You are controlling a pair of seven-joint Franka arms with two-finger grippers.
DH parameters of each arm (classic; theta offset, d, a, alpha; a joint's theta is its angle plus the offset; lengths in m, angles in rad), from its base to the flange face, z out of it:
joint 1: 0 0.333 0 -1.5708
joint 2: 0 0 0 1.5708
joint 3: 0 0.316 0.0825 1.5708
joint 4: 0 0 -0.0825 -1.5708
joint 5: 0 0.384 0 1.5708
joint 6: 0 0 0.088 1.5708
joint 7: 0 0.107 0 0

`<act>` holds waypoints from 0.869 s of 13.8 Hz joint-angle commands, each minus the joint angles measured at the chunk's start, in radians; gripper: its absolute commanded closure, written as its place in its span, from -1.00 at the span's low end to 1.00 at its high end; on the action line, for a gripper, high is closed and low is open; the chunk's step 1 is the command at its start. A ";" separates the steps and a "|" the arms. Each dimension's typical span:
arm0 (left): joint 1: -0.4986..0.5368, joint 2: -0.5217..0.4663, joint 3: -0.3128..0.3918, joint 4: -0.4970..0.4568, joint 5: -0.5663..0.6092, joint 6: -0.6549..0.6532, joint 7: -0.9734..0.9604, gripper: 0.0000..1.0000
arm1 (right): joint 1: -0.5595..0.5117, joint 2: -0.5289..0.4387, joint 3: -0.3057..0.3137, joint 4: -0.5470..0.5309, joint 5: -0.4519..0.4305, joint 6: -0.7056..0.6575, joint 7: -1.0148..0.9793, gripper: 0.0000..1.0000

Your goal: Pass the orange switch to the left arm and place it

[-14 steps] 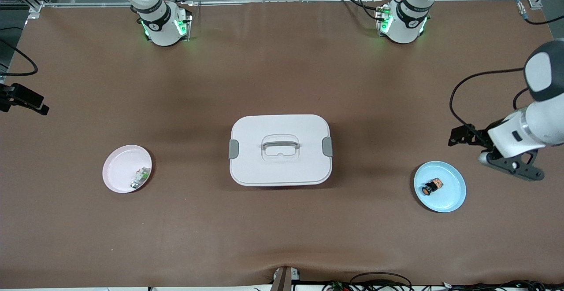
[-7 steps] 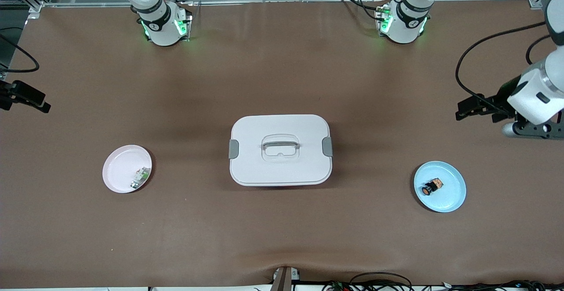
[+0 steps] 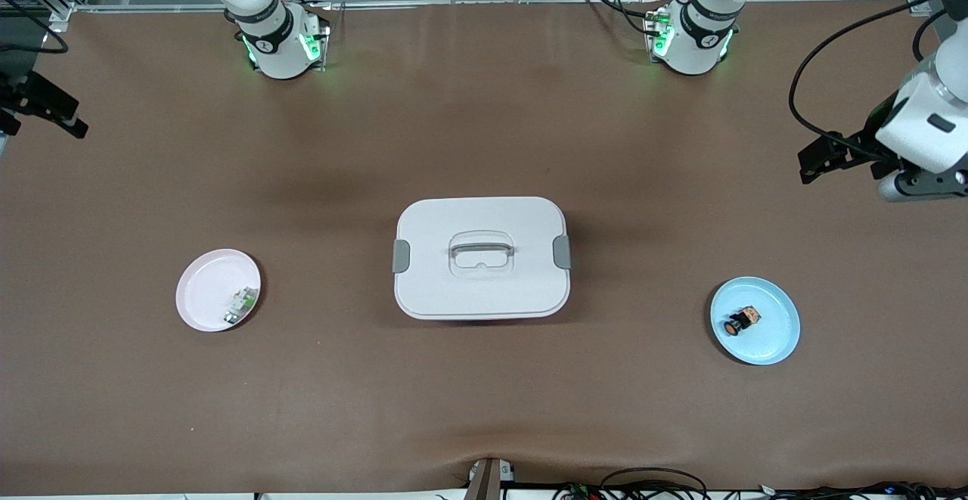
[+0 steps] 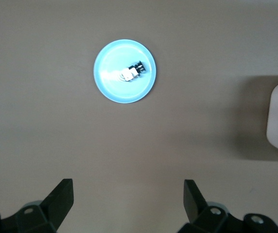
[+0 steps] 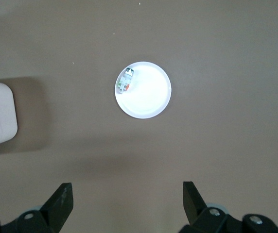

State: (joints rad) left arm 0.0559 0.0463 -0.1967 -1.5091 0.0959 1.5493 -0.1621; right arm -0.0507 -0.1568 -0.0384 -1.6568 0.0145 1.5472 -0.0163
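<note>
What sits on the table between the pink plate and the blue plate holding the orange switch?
In the front view, the large white latched plastic box stands between the pink plate and the blue plate carrying the tiny black orange-ended switch.

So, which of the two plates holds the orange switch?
The blue plate, toward the left arm's end of the table, holds the orange switch. The pink plate carries only a small white-and-green part.

orange switch [image 3: 740, 321] on plate [image 3: 775, 341], box [image 3: 481, 258] midtable.
</note>
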 commanded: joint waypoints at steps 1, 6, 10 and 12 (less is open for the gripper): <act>-0.041 -0.075 0.045 -0.042 0.019 -0.034 -0.004 -1.00 | -0.003 0.022 0.006 0.035 -0.019 -0.032 -0.007 -1.00; -0.060 -0.141 0.049 -0.091 -0.004 -0.049 -0.014 -1.00 | -0.009 0.040 0.006 0.034 -0.021 -0.041 0.001 -1.00; -0.053 -0.138 0.054 -0.083 -0.035 -0.051 -0.008 -1.00 | -0.011 0.046 0.005 0.028 -0.019 -0.047 0.003 -1.00; -0.038 -0.134 0.054 -0.082 -0.033 -0.049 -0.002 -1.00 | -0.008 0.048 0.005 0.035 -0.019 -0.058 0.002 -1.00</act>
State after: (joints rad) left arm 0.0079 -0.0746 -0.1498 -1.5802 0.0797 1.5059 -0.1633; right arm -0.0516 -0.1197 -0.0416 -1.6460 0.0128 1.5094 -0.0157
